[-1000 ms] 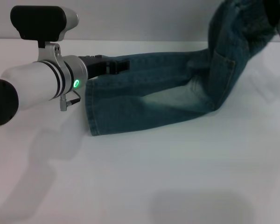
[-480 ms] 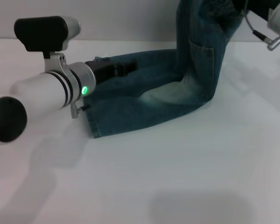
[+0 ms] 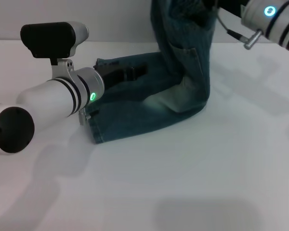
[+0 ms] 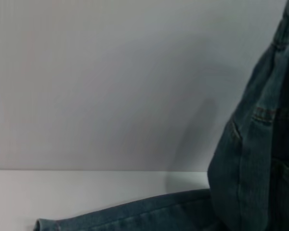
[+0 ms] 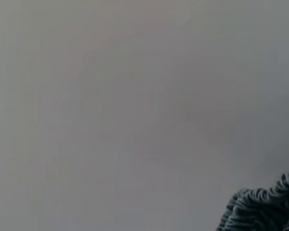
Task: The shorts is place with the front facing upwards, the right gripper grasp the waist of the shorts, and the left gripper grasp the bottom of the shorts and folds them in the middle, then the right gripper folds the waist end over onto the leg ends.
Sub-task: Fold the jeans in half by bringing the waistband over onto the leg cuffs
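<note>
The blue-green denim shorts (image 3: pixel 149 101) lie folded lengthwise on the white table, leg ends (image 3: pixel 93 126) toward the left. Their waist end (image 3: pixel 180 29) is lifted off the table and hangs from the top of the head view. My right gripper (image 3: pixel 213 4) holds it there, mostly cut off by the frame edge, and its arm shows a cyan ring (image 3: pixel 269 10). The ruffled waistband (image 5: pixel 265 207) shows in the right wrist view. My left gripper (image 3: pixel 127 73) lies on the far edge of the leg, close to the hems. The left wrist view shows the leg hem (image 4: pixel 43 225) and the hanging denim (image 4: pixel 260 159).
The white table (image 3: pixel 192 183) stretches in front of and to the right of the shorts, with a grey wall behind it. My left arm (image 3: pixel 58 98) reaches in from the left, low over the table.
My right arm has carried the lifted waist end to the left, toward the leg ends, so the fold in the denim has moved left. The left arm has shifted slightly.
</note>
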`<action>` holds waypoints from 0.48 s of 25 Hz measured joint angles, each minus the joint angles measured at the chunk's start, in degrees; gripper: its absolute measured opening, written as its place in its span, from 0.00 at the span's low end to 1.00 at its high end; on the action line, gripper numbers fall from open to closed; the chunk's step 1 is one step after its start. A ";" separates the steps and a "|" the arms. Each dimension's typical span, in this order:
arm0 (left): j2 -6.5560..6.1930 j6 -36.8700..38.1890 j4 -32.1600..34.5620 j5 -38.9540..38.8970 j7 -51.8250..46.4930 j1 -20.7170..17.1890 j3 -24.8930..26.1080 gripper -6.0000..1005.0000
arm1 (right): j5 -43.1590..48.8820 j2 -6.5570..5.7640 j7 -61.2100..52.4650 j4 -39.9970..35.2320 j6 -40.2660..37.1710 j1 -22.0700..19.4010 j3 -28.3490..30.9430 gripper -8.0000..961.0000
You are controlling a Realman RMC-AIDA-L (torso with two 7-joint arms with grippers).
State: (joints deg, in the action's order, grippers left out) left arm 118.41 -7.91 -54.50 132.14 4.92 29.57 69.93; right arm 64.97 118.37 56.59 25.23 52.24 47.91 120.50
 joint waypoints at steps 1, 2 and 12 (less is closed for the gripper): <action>0.00 0.02 0.02 -0.01 0.00 -0.03 -0.01 0.81 | -0.84 0.04 -0.10 0.27 -0.35 0.20 -1.69 0.08; -0.01 0.03 0.07 -0.02 0.00 -0.04 -0.03 0.81 | -1.54 0.07 -0.26 0.66 -0.66 0.27 -3.06 0.08; -0.08 0.09 0.70 -0.04 0.03 -0.14 0.05 0.81 | -7.16 0.34 -1.38 3.00 -3.08 0.39 -14.58 0.08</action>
State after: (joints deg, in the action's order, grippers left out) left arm 118.32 -7.82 -53.80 132.10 4.95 29.43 69.98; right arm 57.81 118.70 55.21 28.23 49.15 48.30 105.92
